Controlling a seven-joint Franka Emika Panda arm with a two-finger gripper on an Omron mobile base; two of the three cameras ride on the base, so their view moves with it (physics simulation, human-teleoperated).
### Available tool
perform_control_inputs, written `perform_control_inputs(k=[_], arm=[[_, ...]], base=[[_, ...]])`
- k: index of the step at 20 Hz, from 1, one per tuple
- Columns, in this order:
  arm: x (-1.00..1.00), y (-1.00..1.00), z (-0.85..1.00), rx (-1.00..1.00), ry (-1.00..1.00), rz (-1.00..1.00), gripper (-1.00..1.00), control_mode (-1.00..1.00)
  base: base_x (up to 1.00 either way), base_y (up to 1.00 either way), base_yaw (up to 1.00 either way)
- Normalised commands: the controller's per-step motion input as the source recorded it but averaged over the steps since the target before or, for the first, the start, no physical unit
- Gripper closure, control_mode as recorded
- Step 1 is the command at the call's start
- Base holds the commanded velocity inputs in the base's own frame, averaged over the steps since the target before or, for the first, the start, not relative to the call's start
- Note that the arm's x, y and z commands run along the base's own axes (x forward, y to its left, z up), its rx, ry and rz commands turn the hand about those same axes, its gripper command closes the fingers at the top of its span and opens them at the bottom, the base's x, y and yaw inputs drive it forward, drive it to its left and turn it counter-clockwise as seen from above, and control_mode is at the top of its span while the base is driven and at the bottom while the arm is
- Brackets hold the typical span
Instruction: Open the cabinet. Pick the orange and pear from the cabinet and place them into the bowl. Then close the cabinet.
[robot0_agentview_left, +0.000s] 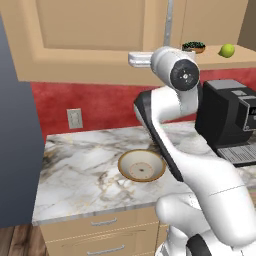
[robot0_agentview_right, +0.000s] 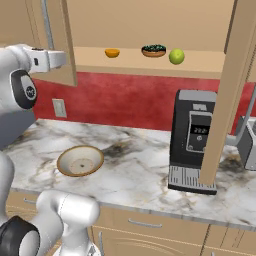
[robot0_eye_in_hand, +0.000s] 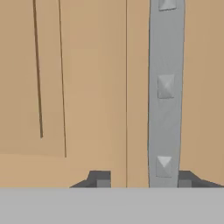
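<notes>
The cabinet (robot0_agentview_left: 90, 40) stands with both doors swung open. My gripper (robot0_agentview_left: 134, 59) (robot0_agentview_right: 63, 59) is at the left door's silver bar handle (robot0_eye_in_hand: 165, 87). In the hand view the gripper (robot0_eye_in_hand: 142, 180) straddles the bar: the right tip is against it and the left tip stands apart from it. On the shelf lie the orange (robot0_agentview_right: 112, 52) and the pear (robot0_agentview_right: 176, 56) (robot0_agentview_left: 227, 50). The tan bowl (robot0_agentview_left: 141, 165) (robot0_agentview_right: 80, 161) sits with nothing in it on the marble counter below.
A dark-iced doughnut sits between the two fruits. A black coffee machine (robot0_agentview_right: 195, 140) (robot0_agentview_left: 230, 115) stands on the counter to the right, with the open right door (robot0_agentview_right: 235, 90) in front of it. Drawers (robot0_agentview_left: 105, 235) run under the counter.
</notes>
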Motion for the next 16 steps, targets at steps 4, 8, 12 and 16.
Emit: perform_control_inputs(k=[4, 8, 12, 16], arm=[[-0.76, 1.0, 0.3, -0.28, 0.0, -0.1, 1.0, -1.0], [-0.57, 1.0, 0.28, -0.29, 0.0, -0.1, 1.0, -1.0], [-0.57, 1.0, 0.28, -0.32, 0.0, -0.1, 1.0, -1.0], [-0.6, 1.0, 0.09, -0.34, 0.0, -0.09, 1.0, -1.0]], base=[[0.0, 0.0, 0.0], [0.0, 0.0, 0.0], [0.0, 0.0, 0.0], [0.0, 0.0, 0.0]])
